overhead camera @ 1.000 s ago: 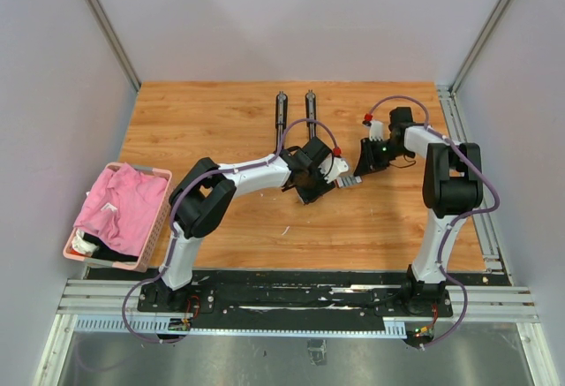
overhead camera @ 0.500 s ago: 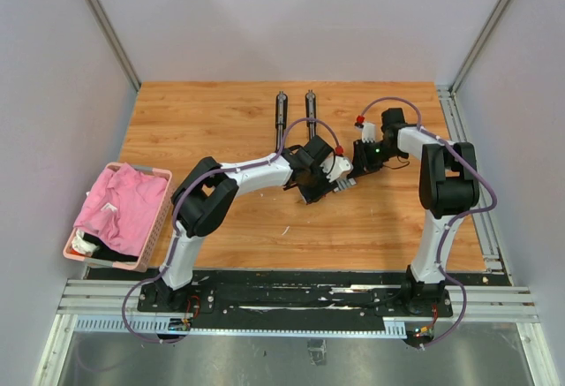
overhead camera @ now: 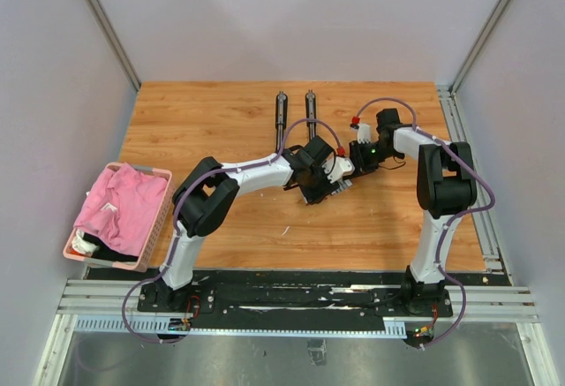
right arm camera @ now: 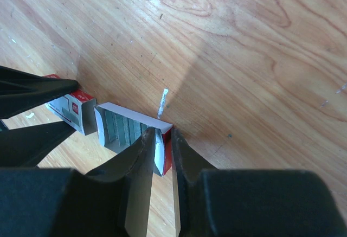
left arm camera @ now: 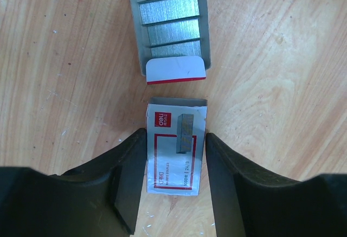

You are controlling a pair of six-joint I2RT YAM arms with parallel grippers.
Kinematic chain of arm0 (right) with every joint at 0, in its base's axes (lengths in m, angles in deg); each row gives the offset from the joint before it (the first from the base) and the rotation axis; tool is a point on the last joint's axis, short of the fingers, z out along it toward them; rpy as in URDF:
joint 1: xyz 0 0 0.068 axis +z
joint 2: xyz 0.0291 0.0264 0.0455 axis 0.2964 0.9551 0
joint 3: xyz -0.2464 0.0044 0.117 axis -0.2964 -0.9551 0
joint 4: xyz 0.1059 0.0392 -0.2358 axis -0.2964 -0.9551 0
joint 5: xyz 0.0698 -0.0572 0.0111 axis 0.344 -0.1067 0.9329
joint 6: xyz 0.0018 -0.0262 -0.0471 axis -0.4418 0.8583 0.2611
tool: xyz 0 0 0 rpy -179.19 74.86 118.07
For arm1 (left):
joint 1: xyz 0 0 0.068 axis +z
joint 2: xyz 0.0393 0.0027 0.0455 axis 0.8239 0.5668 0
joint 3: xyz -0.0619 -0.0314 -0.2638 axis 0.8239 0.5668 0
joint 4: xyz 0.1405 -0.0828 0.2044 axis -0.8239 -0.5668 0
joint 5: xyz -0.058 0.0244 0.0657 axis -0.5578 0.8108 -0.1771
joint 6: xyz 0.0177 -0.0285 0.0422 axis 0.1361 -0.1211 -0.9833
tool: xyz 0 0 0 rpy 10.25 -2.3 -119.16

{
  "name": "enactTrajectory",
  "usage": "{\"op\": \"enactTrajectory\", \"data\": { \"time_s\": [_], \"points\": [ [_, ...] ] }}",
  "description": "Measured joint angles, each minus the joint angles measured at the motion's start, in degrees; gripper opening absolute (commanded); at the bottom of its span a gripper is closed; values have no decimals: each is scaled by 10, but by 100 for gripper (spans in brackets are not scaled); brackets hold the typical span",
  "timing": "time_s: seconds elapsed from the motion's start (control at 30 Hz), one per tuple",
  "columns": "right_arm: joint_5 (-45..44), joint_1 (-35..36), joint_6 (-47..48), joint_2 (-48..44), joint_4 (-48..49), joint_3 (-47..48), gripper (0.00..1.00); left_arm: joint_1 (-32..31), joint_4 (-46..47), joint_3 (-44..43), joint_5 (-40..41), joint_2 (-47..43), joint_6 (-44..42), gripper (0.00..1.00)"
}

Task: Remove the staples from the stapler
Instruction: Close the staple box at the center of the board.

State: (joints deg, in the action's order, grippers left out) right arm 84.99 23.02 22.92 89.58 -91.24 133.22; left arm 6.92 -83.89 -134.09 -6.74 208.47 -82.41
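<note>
Cardboard in red and white, gripped from both sides. At the left gripper (left arm camera: 175,139): clenched on the box sleeve (left arm camera: 172,164), with jaws partly parted and pressed to both long sides. At the right gripper (right arm camera: 162,139): pinched almost closed on the end flap of the inner tray (left arm camera: 204,25), just beyond the sleeve's mouth on the table (left arm camera: 271,85). Inside that tray, in silvery rows: the staples (left arm camera: 169,31). On the sleeve, in red: "deli", beside a drawn staple strip; sideways small print too fine to read. Far across the table: a dark stapler (overhead camera: 281,114) beside a second stapler (overhead camera: 310,109), details unclear. Cut off in the left wrist view: the tray's far end.
</note>
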Motion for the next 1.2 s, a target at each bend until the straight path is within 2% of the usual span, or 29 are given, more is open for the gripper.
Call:
{"op": "enactTrajectory", "data": {
  "time_s": [1.2],
  "points": [
    [18, 0, -76, 0, 43, -22, 18, 0, 30, 8, 1, 2, 59, 50]
  ]
}}
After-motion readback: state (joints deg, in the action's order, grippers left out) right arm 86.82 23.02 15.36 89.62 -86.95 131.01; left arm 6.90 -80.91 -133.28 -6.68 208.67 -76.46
